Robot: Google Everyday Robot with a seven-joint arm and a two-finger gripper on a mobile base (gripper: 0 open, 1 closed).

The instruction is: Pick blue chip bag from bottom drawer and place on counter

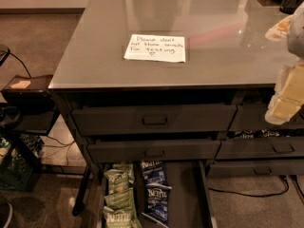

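Gripper (286,95) hangs right, beside counter (213,27); whether open, cannot tell. Best drop straight onto 1 blue bag (158,201) in drawer (186,194), avoiding green bags (118,194).

Brown floor (38,37), dark side shelf (28,87) at left, black cable (247,193) along floor.

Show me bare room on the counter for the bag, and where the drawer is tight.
Counter is bare left, behind and right of the note, up to the gripper at the right edge. Drawer: green bags, blue bags crowd left and middle; right strip is bare.
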